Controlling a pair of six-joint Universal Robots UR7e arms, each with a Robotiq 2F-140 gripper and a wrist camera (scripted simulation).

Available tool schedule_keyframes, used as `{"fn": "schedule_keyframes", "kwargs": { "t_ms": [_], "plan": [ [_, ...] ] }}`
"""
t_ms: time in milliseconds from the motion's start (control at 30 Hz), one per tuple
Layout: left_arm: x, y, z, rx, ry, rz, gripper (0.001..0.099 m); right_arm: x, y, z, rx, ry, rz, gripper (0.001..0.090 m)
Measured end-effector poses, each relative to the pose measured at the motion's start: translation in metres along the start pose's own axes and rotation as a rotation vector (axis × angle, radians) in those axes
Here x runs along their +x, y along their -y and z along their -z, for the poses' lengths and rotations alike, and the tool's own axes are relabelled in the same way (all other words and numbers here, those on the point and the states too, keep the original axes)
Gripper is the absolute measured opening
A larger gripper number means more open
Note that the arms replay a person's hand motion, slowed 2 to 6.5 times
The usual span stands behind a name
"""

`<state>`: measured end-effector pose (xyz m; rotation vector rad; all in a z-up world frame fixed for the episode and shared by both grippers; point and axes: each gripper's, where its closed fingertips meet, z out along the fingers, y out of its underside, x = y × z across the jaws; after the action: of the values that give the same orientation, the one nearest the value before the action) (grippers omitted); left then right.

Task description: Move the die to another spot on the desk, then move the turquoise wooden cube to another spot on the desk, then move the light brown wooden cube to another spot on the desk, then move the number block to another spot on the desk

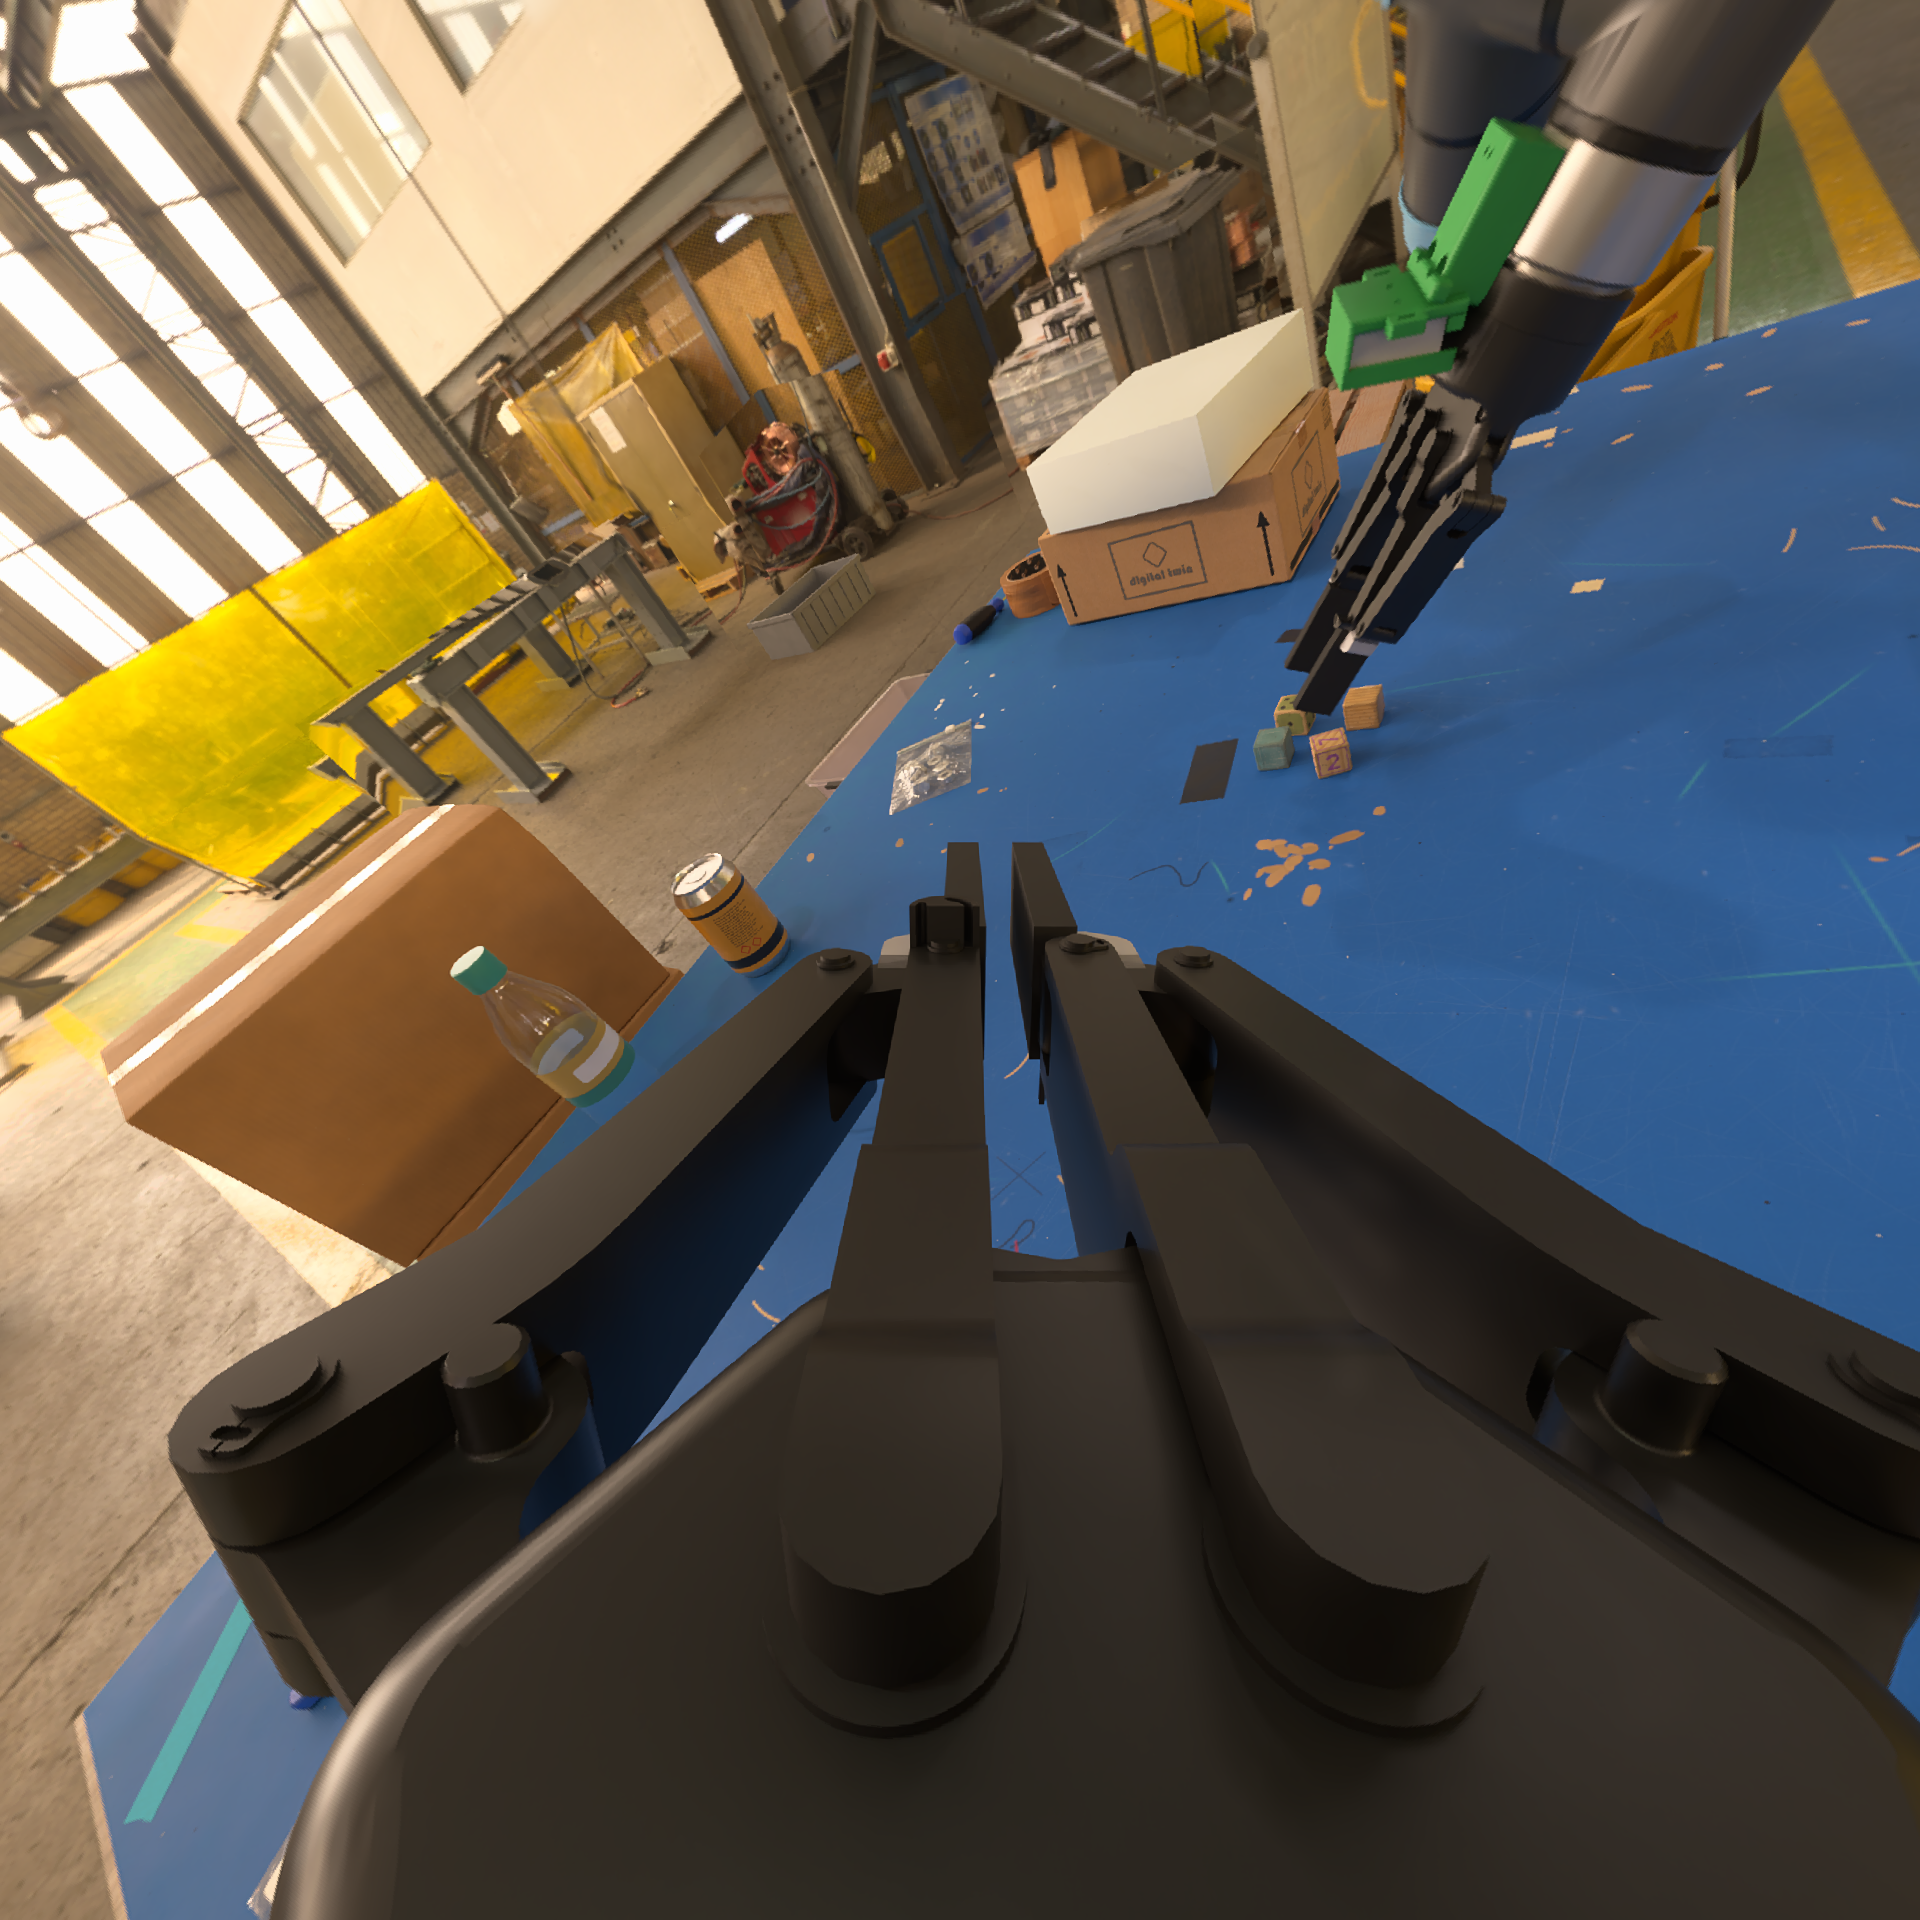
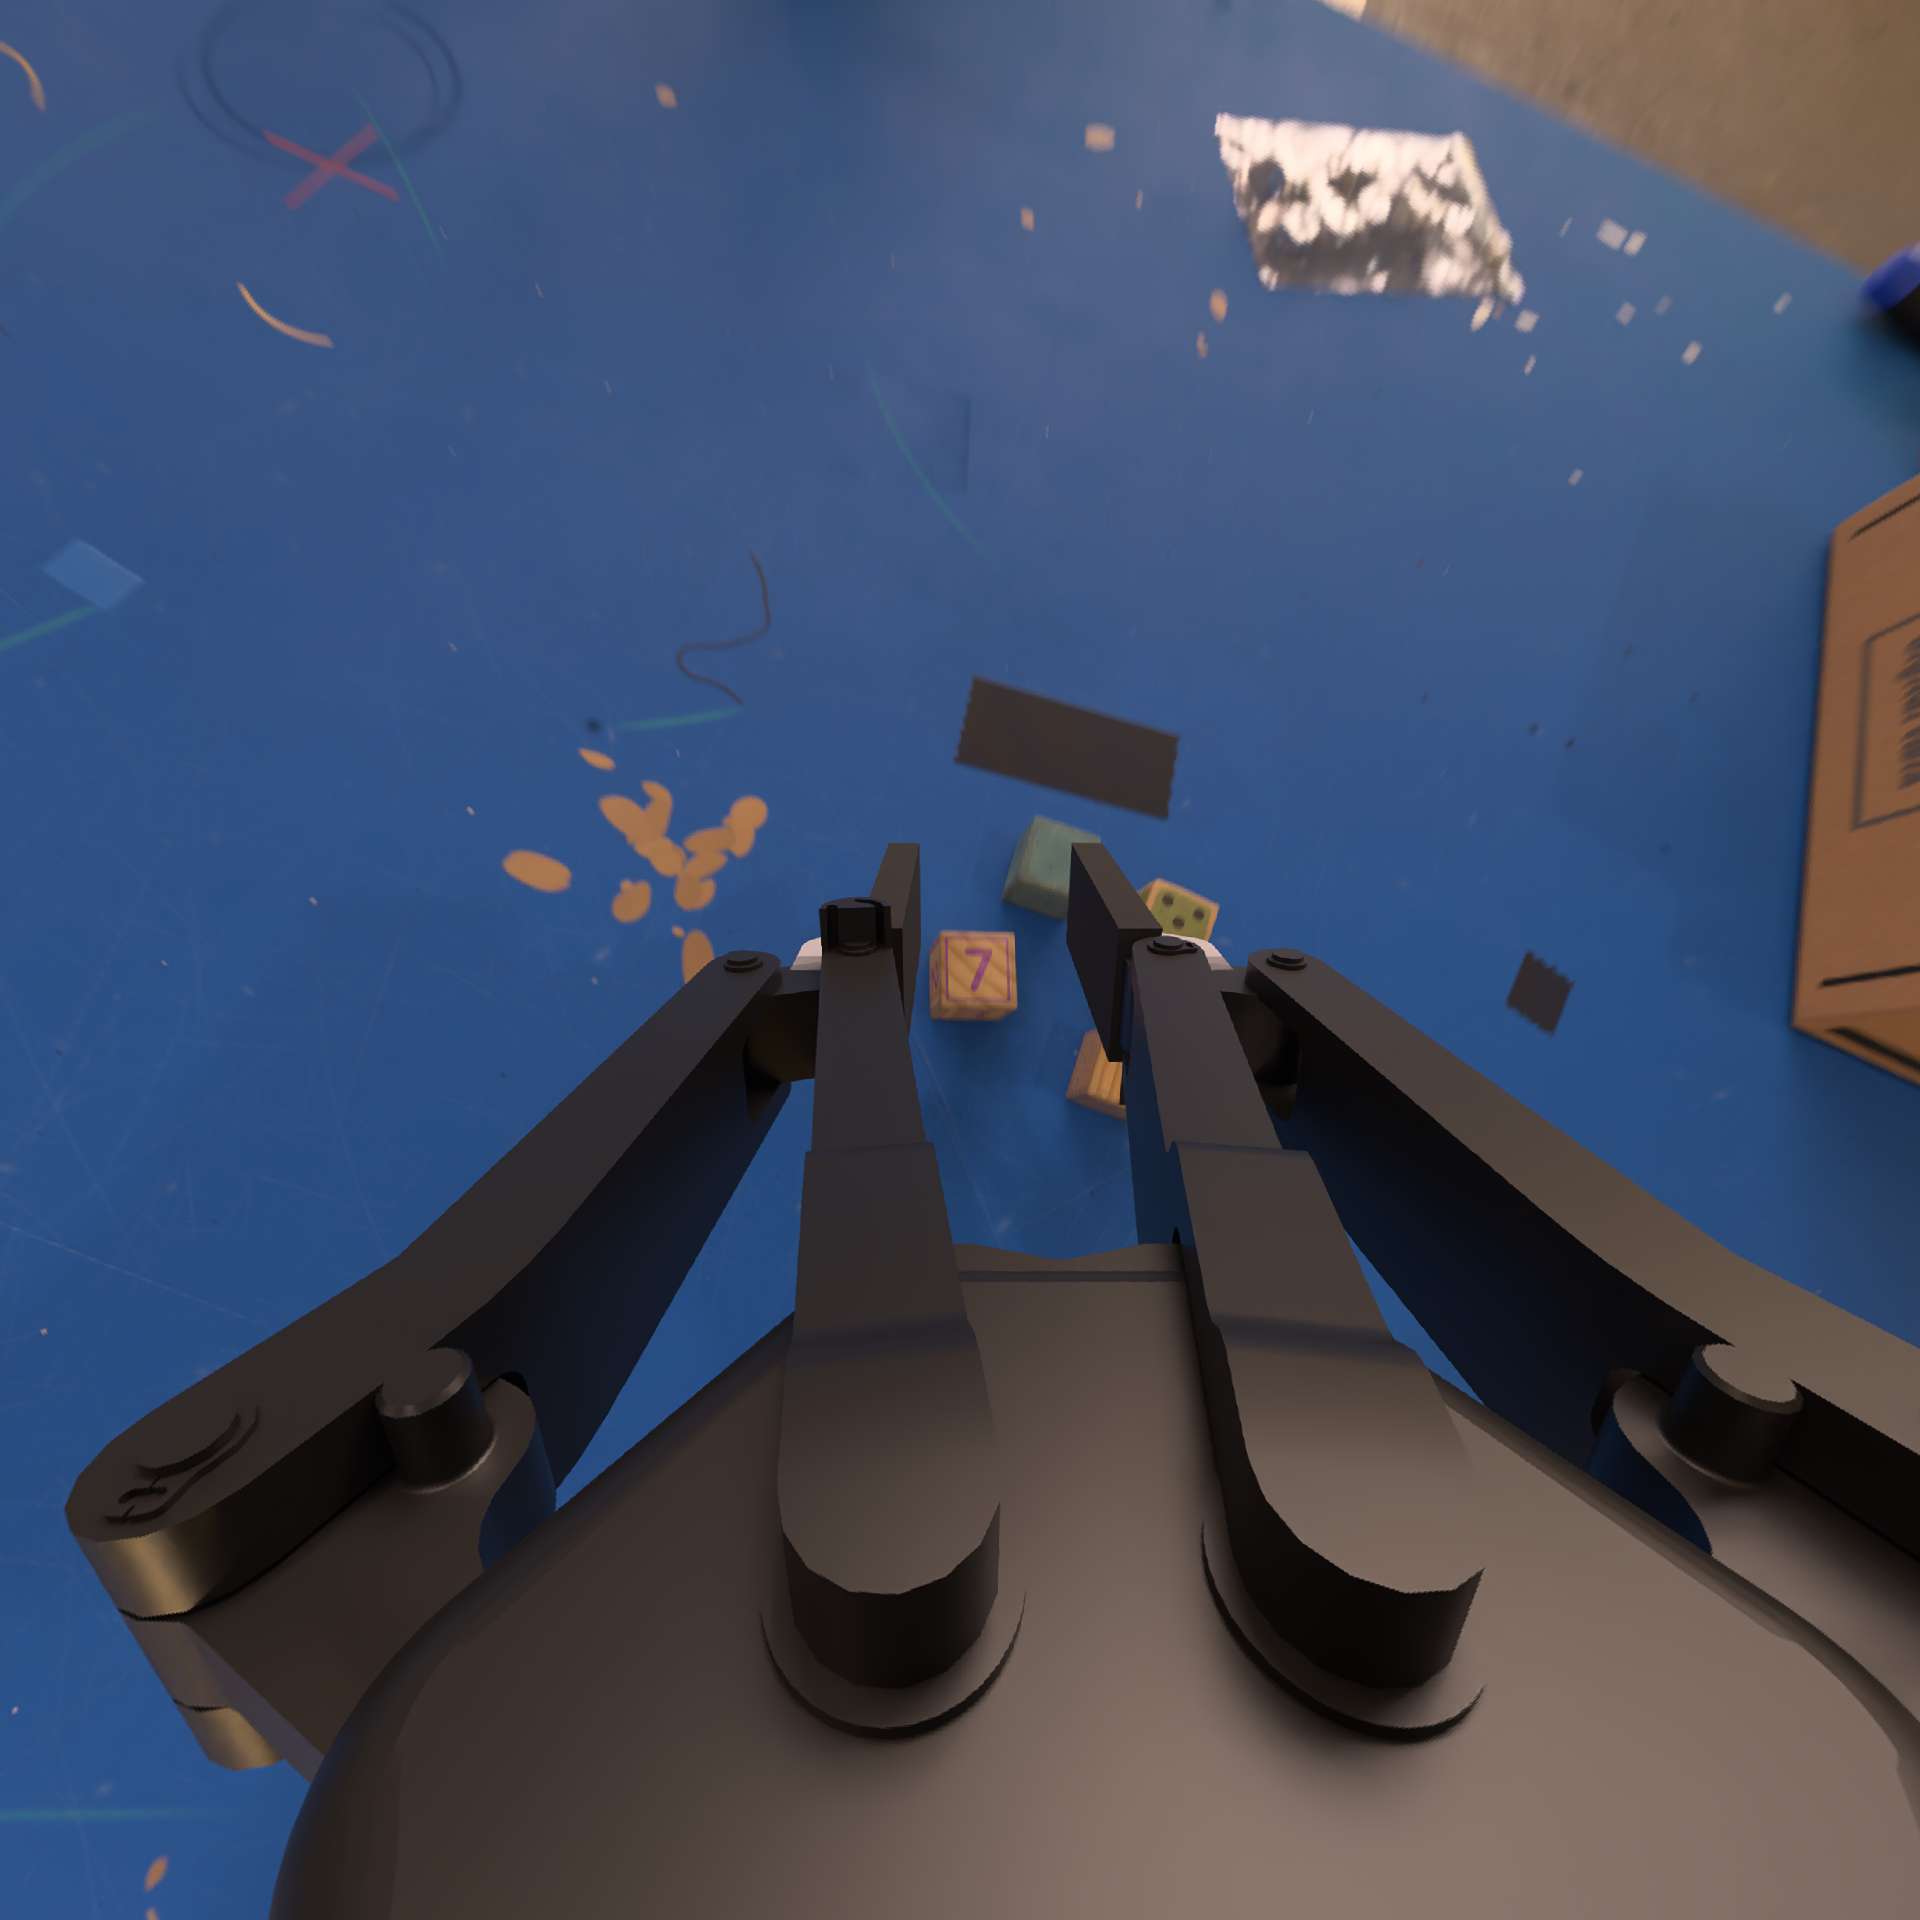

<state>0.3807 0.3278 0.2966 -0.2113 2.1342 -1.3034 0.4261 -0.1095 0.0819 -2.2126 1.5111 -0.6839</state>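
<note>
So you had all four little blocks bunched together on the blue desk [image 2: 416,1039], near the black tape patch [image 2: 1065,746] and not far from the cardboard box [image 2: 1870,779]. The die [image 2: 1179,909], the turquoise wooden cube [image 2: 1044,868], the light brown wooden cube [image 2: 1096,1075] and the number block [image 2: 974,974] sat close to each other, so my guess was that nothing had been moved yet, or barely. Your right gripper [image 2: 992,894] hung low over the cluster, fingers partly open with nothing in them, one finger covering part of the die. Looked like you were not yet lined up on the die, the first step. Your left gripper [image 1: 995,883] sat well away from the blocks, fingers nearly together and empty. All four moves looked left to do.
</note>
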Motion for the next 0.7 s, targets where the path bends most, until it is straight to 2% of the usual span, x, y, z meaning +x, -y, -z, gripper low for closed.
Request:
{"fn": "schedule_keyframes", "kwargs": {
  "t_ms": [167,333,500,700],
  "plan": [
    [0.000,0.002,0.000,0.008,0.000,0.001,0.0086,-0.014,0.041,0.032,0.146,-0.024,0.045,0.0384],
    [0.000,0.002,-0.001,0.008,-0.001,-0.001,0.0086,-0.046,0.086,0.062,0.286,0.017,0.098,0.0372],
    [0.001,0.001,-0.003,-0.001,-0.002,-0.003,0.0087,-0.094,0.120,0.079,0.359,0.115,0.198,0.0371],
    [0.002,-0.001,-0.005,-0.018,-0.003,-0.007,0.0088,-0.162,0.139,0.077,0.344,0.279,0.375,0.0418]
  ]
}}
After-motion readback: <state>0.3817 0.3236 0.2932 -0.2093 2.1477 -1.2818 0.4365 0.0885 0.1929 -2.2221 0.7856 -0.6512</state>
